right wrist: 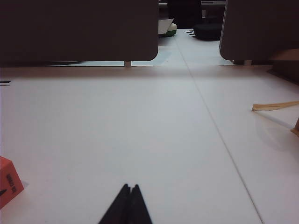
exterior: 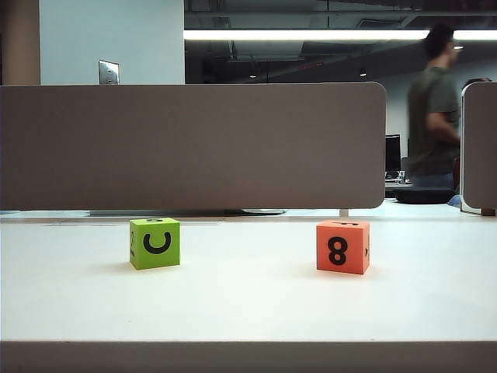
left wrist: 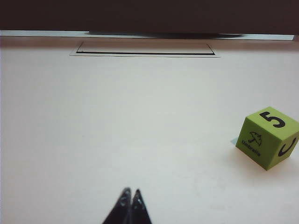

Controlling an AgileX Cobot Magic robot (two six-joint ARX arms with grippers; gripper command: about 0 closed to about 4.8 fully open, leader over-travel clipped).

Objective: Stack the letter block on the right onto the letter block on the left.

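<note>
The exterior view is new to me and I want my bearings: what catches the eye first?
Two bright foam cubes on the pale table: a lime-green cube printed with a C at the left and an orange cube printed with an 8 at the right, well apart. Both wrist views show the left gripper and right gripper shut over bare tabletop.

right gripper (right wrist: 130, 189) has its fingertips pressed together, hovering low over the white table (right wrist: 140, 130), nothing in it. orange block (right wrist: 8, 181) sits off to one side of the tips, not touching. grey divider (right wrist: 79, 30) stands far ahead across the table.
</note>
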